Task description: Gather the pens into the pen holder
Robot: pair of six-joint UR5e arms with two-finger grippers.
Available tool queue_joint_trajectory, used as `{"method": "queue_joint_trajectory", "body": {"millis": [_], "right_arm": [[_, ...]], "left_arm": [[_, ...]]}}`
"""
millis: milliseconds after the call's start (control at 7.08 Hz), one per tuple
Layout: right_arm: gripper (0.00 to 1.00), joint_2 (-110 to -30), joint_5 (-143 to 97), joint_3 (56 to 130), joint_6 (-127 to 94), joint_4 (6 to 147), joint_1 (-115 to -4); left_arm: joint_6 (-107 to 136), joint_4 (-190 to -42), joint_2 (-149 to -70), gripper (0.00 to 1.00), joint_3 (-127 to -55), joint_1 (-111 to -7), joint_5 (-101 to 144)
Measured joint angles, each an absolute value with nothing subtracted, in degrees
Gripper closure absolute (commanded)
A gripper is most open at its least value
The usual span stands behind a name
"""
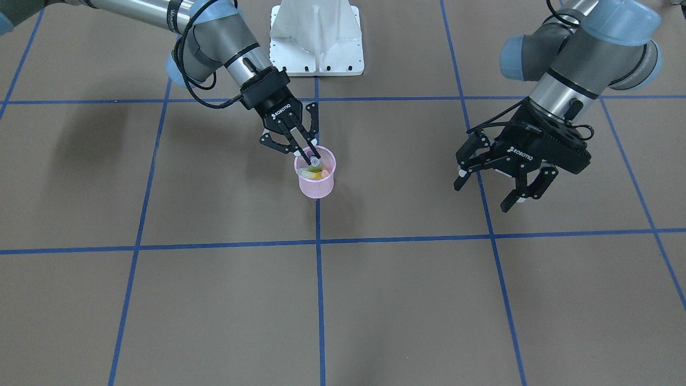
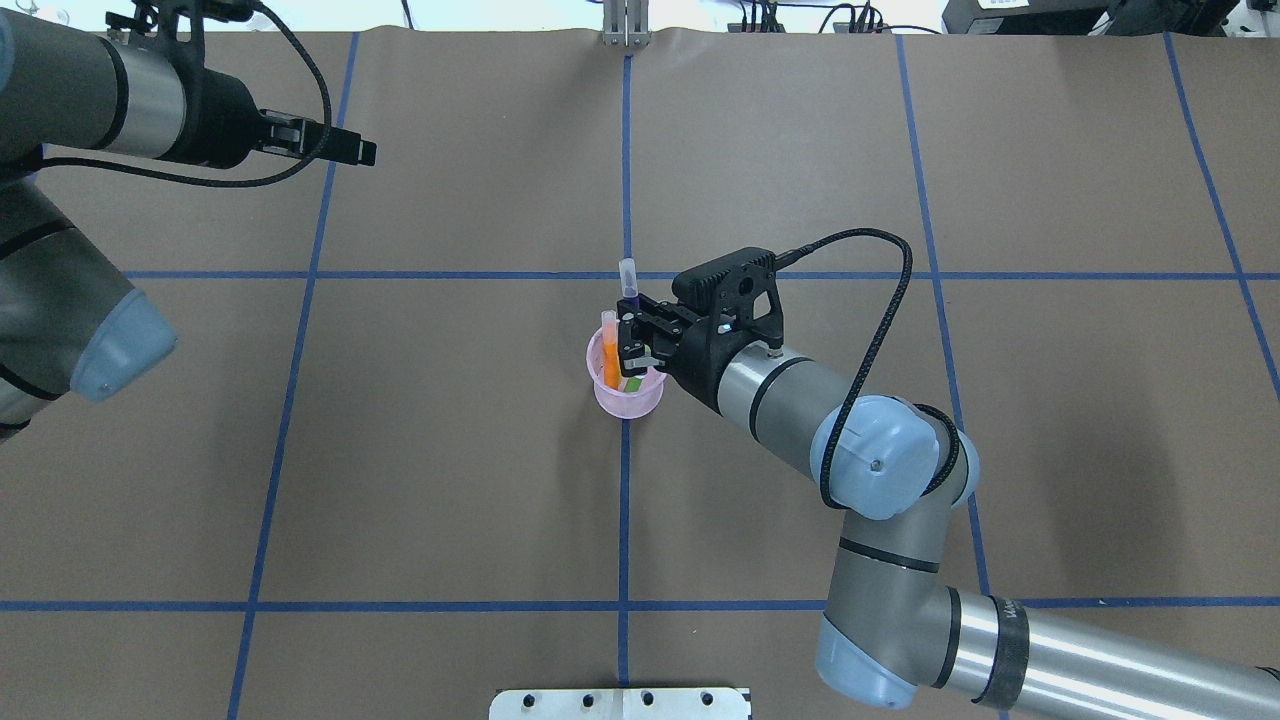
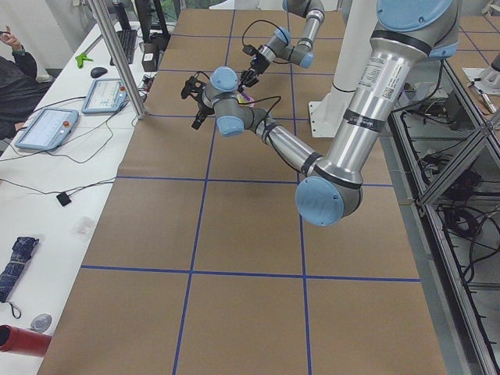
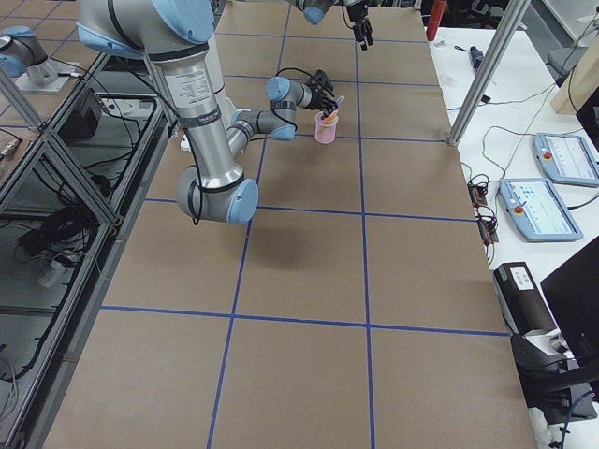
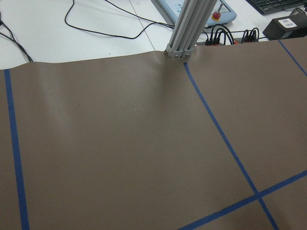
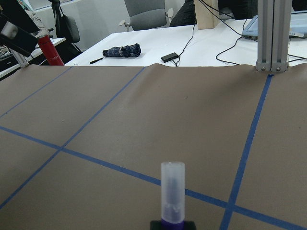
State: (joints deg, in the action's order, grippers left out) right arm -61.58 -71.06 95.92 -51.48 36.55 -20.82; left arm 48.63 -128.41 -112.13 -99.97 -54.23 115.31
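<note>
"Which step was this?"
"The right gripper (image 1: 312, 154) clamped a purple pen (image 2: 629, 284) upright at the mouth of the pink mesh pen holder (image 1: 316, 185); releasing seemed next. The left gripper (image 1: 482, 195) hung open, well apart."

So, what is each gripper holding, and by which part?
The right gripper holds the purple pen by its barrel, below the cap. The left gripper holds nothing.

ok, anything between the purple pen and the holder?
Nothing visible. The right gripper holds the purple pen right at the mouth of the pen holder; only the pens already inside, an orange one among them, crowd the opening.
</note>
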Motion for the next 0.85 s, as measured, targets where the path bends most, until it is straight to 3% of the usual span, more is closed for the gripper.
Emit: {"method": "queue_joint_trajectory", "body": {"millis": [424, 565, 848], "right_arm": [[0.01, -61.5, -71.7, 97.4, -51.7, 37.9, -21.7], [0.01, -61.5, -73.9, 100.0, -51.9, 43.1, -23.2], [0.0, -61.8, -82.5, 109.6, -51.9, 66.2, -29.1]], "left_arm": [[48.2, -128.2, -112.2, 0.01, -99.7, -55.2, 115.7], [46.2, -127.3, -112.2, 0.01, -99.0, -57.2, 118.3], [36.4, -117.1, -112.3, 0.01, -97.4, -64.9, 129.2]]}}
